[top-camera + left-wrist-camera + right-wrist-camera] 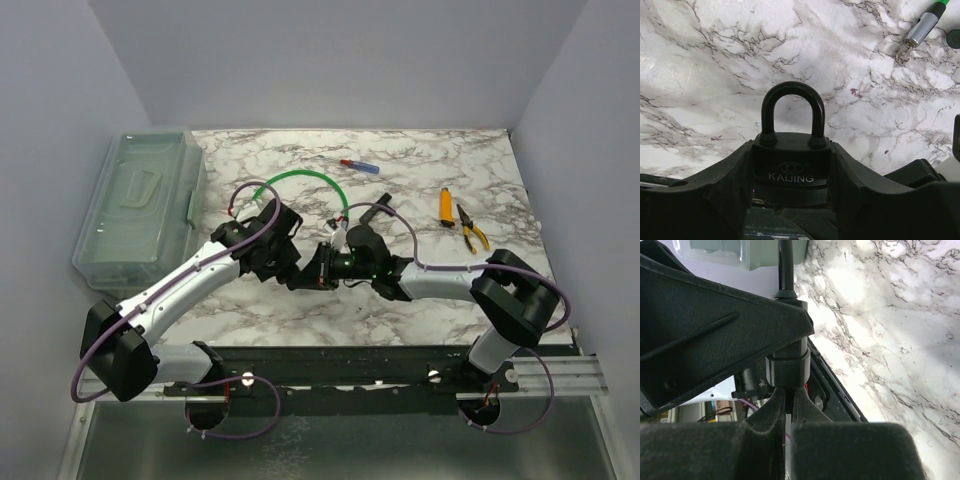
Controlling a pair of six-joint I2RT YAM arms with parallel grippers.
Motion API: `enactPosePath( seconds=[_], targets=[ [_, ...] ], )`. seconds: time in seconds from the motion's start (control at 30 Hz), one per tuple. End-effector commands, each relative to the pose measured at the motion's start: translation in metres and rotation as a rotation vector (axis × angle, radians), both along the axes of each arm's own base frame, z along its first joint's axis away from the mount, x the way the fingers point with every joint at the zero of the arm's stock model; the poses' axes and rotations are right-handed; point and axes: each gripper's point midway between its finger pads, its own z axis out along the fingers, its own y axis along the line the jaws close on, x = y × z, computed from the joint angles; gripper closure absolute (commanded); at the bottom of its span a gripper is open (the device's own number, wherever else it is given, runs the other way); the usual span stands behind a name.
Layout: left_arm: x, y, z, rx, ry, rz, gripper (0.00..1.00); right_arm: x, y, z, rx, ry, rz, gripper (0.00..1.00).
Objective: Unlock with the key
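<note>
Padlock (791, 167) sits clamped in your left gripper (791, 156), mid table (865, 75), shackle (792, 92) pointing away. Right gripper (788, 407) pinches thin key (788, 422) at lock's base, blade in line with body's long axis. Your move: straight push, then twist.

Matt black padlock (791, 172) w/ glossy shackle (792, 90), rough matt plastic fingers (700, 200), glossy marble-look table (715, 75)
</note>
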Motion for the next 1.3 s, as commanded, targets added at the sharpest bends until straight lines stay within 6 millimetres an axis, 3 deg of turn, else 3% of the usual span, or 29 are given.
enactPosePath(
  seconds=[0.0, 0.2, 0.37, 0.57, 0.77, 0.97, 1.27],
  targets=[
    [-0.033, -0.026, 0.014, -0.097, 0.099, -0.098, 1.00, 0.063, -0.016, 0.007, -0.008, -0.109, -0.242, 1.00],
    [-0.034, -0.031, 0.011, -0.091, 0.088, -0.116, 1.00, 0.045, -0.032, -0.002, 0.096, -0.036, -0.225, 1.00],
    [-0.035, -0.032, 0.002, -0.080, 0.094, -0.099, 1.00, 0.045, -0.043, -0.023, -0.007, -0.066, -0.244, 1.00],
    [-0.036, -0.048, -0.010, -0.082, 0.115, -0.110, 1.00, 0.048, -0.071, -0.042, -0.158, -0.118, -0.312, 1.00],
    [-0.032, -0.087, -0.004, -0.125, 0.041, -0.205, 1.00, 0.040, -0.084, -0.047, -0.185, -0.104, -0.326, 1.00],
    [-0.029, -0.100, -0.003, -0.125, 0.010, -0.246, 1.00, 0.044, -0.111, -0.040, -0.200, -0.118, -0.398, 1.00],
    [-0.029, -0.119, 0.004, -0.165, -0.026, -0.282, 1.00, 0.048, -0.131, -0.025, -0.167, -0.148, -0.434, 1.00]
  ],
)
